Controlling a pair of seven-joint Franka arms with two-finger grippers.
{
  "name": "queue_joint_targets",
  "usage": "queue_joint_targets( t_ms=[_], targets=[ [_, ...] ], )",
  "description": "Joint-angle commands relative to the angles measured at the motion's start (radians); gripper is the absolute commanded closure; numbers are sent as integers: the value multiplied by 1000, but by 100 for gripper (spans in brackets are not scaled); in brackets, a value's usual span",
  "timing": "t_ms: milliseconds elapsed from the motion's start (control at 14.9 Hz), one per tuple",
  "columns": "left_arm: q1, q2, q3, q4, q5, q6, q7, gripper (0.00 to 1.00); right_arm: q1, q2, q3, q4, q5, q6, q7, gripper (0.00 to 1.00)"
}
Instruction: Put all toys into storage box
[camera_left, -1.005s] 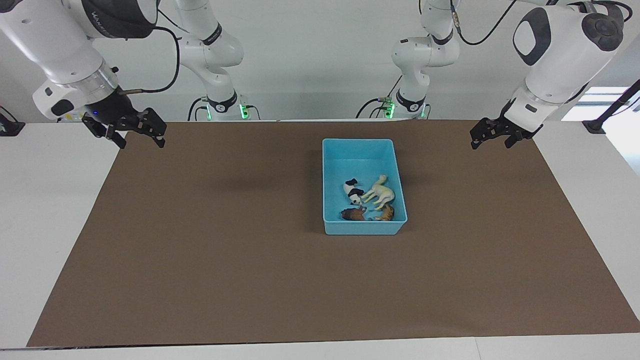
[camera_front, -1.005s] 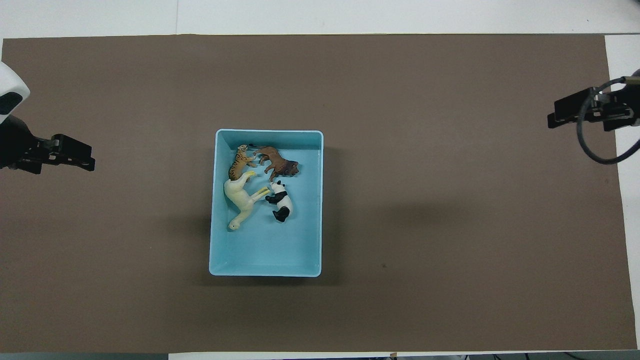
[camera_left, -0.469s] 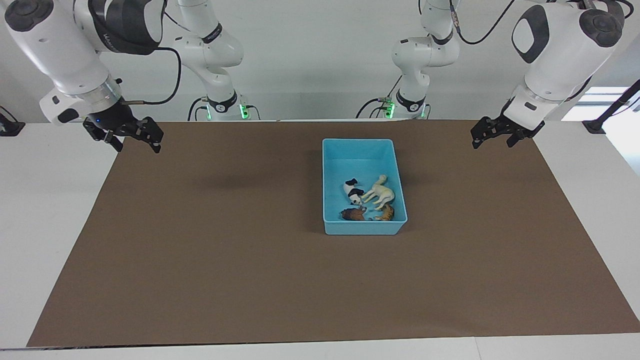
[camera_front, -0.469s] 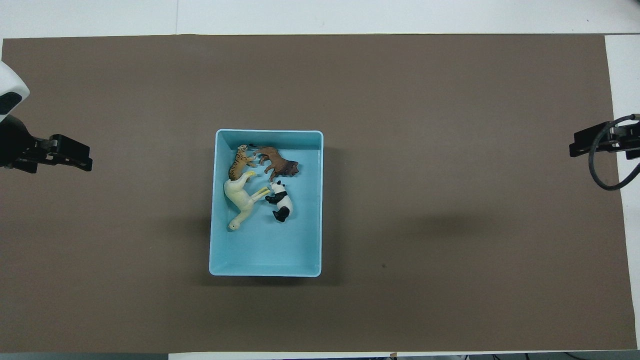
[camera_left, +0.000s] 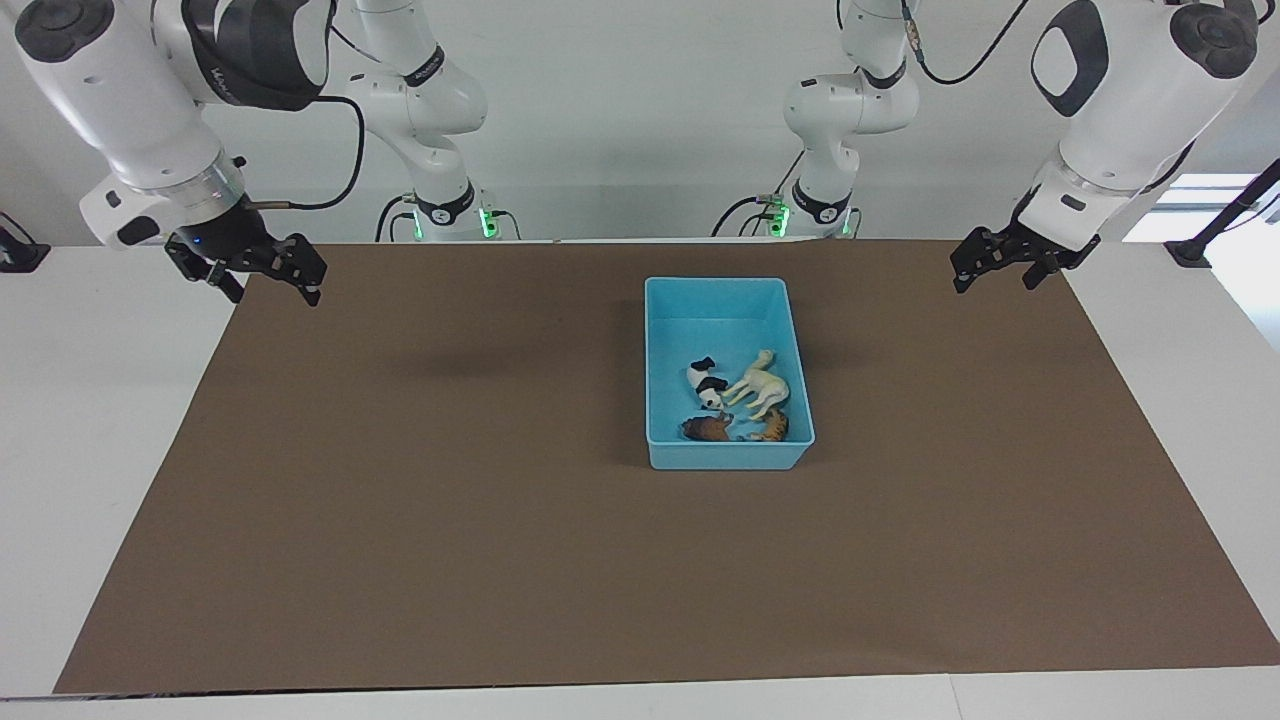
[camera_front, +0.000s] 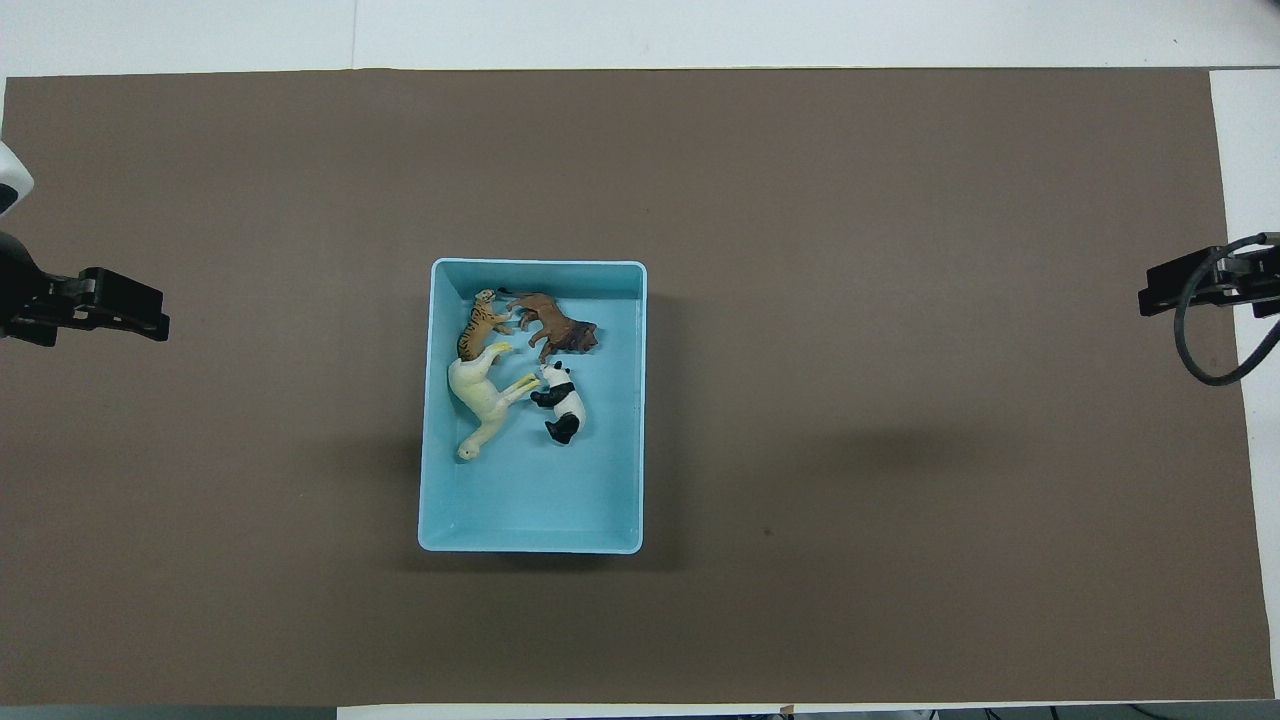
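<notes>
All four small plastic animal toys (camera_front: 520, 365) lie in the light-blue rectangular plastic storage box (camera_front: 432, 400) mid-table; I'd park the empty, open left gripper (camera_left: 985, 266) and right gripper (camera_left: 262, 268) above their table ends

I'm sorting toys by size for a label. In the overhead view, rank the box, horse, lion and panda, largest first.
1. Box
2. Horse
3. Lion
4. Panda

All lie at about the same depth, so the order looks reliable.
</notes>
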Motion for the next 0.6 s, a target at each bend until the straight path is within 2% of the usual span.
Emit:
queue_joint_targets(
  t_ms=[0,536],
  targets=[
    [-1,-9,-5,1,15,2,4,0,-9,-30,10,-38,-15,25,-68,0],
    [1,-10,-5,2,15,2,7,0,-3,-28,11,-32,-12,11,-67,0]
  ],
)
